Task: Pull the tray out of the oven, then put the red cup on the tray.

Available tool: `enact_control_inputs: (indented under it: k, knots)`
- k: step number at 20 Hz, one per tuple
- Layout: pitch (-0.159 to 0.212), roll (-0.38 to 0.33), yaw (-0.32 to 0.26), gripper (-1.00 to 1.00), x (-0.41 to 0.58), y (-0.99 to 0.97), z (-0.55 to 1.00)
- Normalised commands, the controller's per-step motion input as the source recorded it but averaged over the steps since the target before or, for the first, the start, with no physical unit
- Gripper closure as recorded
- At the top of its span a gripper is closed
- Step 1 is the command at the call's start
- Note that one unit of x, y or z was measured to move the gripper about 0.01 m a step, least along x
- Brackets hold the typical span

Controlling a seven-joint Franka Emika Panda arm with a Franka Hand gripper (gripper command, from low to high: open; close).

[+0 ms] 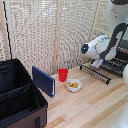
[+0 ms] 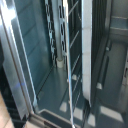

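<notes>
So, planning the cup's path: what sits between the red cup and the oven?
In the exterior view, only bare wooden table lies between the red cup and the oven; the white bowl sits just nearer.

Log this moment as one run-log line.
arm: at oven | tray: inside | red cup: on table beside bowl | gripper: cannot tell

A large black open case [image 1: 20,97] filled the corner of the wooden table [image 1: 95,107] at the exterior view's lower left. A dark blue flat book-like object [image 1: 43,81] leaned upright against the case's side facing the exterior view's right. Near it, further out on the table, sat a small white bowl [image 1: 73,85] with yellow contents. A pale woven blind [image 1: 50,30] ran along the table's far edge.
</notes>
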Motion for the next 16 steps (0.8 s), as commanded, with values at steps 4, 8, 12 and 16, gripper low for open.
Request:
enact_control_inputs:
  k: [4,8,12,16]
  knots:
    - [0.039,0.039,0.038,-1.00,0.159,-0.43,0.00]
    - [0.062,0.069,0.036,1.00,0.166,-0.37,-0.09]
    - [0.018,0.036,0.019,1.00,0.065,-0.27,-0.06]
    - [0.001,-0.003,0.000,1.00,0.016,-0.20,-0.07]
